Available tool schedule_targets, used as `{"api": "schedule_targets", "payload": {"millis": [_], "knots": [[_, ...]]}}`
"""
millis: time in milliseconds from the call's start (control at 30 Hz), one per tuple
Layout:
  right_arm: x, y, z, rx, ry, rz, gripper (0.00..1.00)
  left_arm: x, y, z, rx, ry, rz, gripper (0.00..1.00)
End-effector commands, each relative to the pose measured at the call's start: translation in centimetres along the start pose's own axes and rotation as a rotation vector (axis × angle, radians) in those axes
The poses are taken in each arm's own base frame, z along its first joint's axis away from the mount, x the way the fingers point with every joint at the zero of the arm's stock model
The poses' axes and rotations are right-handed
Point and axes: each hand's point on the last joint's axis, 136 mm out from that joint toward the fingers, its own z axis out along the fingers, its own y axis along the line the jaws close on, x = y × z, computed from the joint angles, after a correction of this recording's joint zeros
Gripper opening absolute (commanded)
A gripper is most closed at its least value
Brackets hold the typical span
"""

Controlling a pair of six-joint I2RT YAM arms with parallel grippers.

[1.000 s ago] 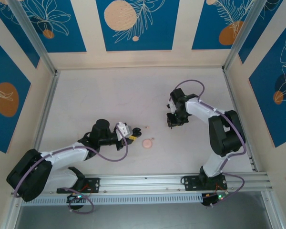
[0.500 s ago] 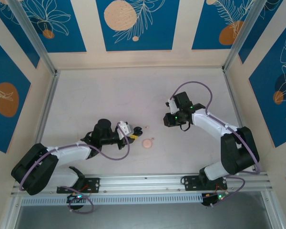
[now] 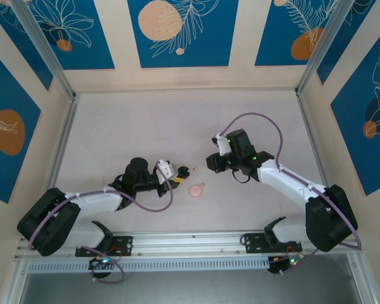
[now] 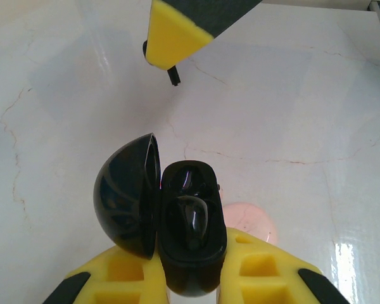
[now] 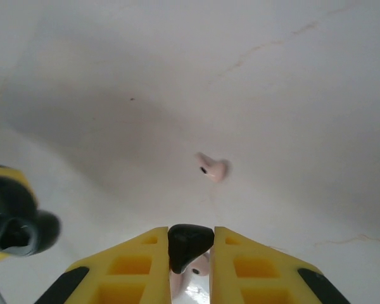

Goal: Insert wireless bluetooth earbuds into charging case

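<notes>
1. Black earbud (image 5: pixel 190 240) is pinched between the yellow fingers (image 5: pixel 145 259) of the right end effector (image 5: pixel 191 238), which is closed on it above the pale counter (image 5: pixel 272 95).
2. Left end effector (image 4: pixel 191 269) is clamped on the base of the black charging case (image 4: pixel 189 259), w/ lid (image 4: pixel 123 202) swung open to the left in the left wrist view. A second black earbud (image 4: pixel 191 218) sits in one well of the base.
3. Seen from above, the right end effector hangs near the open case, to its right & a little farther back, w/ bare counter btwn them.
4. Pink earbud (image 5: pixel 211 168) lies loose on the counter just beyond the right fingers. Another pale pink shape shows under the held bud, too blurred to ID.
5. Pink case (image 3: pixel 196 189), round, lies on the counter just beside the black case, on its near-right side.
</notes>
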Motion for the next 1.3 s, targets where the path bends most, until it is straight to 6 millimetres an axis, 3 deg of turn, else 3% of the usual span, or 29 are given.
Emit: {"api": "schedule_targets", "payload": {"millis": [0,333,533,733,1267], "knots": [[-1.6,2.3,-0.9,-0.085,-0.104,-0.035,0.18,-0.8,0.1,0.2,-0.010,-0.034,0.006,0.10],[-1.8,6.2,-2.3,-0.202,-0.233,-0.073,0.18,-1.4,0.7,0.2,-0.039,-0.062,0.011,0.10],[-1.6,8.0,-2.2,-0.256,-0.270,-0.060,0.18,-1.9,0.9,-0.2,-0.060,-0.099,0.014,0.10],[-1.8,9.1,-1.8,-0.260,-0.288,-0.062,0.18,-1.9,1.0,-0.4,-0.076,-0.105,0.020,0.10],[-2.1,9.7,0.5,-0.216,-0.285,-0.053,0.18,-2.5,1.2,-1.2,-0.108,-0.116,0.039,0.10]]}}
